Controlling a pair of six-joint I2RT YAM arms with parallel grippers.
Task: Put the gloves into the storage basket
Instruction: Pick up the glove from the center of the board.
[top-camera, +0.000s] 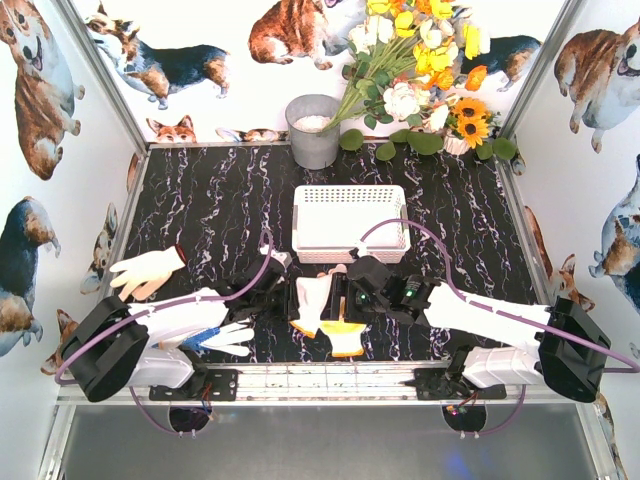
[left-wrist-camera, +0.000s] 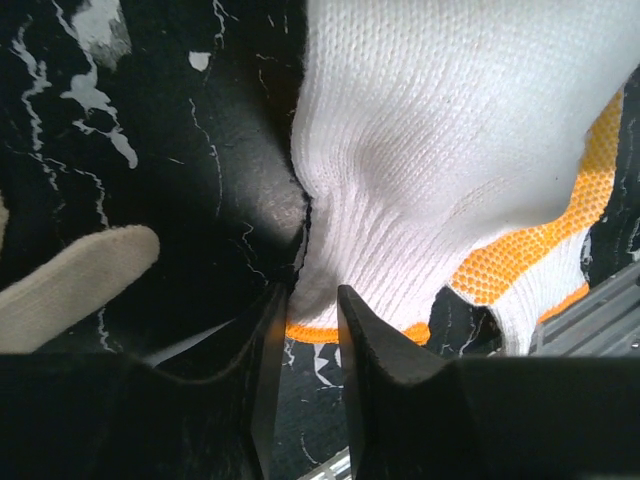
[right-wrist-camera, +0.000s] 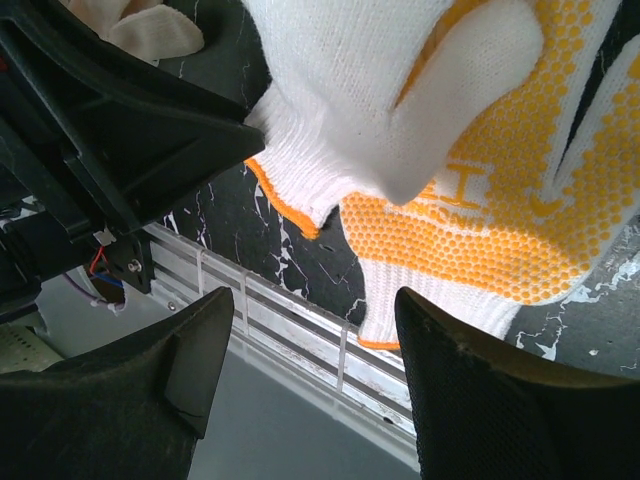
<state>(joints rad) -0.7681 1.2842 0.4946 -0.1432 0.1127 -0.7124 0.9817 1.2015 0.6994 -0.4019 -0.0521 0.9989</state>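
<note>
One marbled bench (top-camera: 200, 200), one storage basket (top-camera: 350, 252) at its middle, four gloves (top-camera: 148, 270) by my count (all outside the basket), my left gripper (left-wrist-camera: 312, 295) nearly closed on the plain glove (left-wrist-camera: 440, 150) cuff, right gripper (right-wrist-camera: 312, 305) wide open, holding nothing, over the yellow-dotted glove (right-wrist-camera: 500, 230).

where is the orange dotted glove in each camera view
top external: the orange-dotted glove lies low centre of the picture.
left wrist: right side, showing from under the plain white glove.
right wrist: right half, dots up.
shared landmark: the plain white glove overlapping it, its orange cuff edge visible in every view.
</note>
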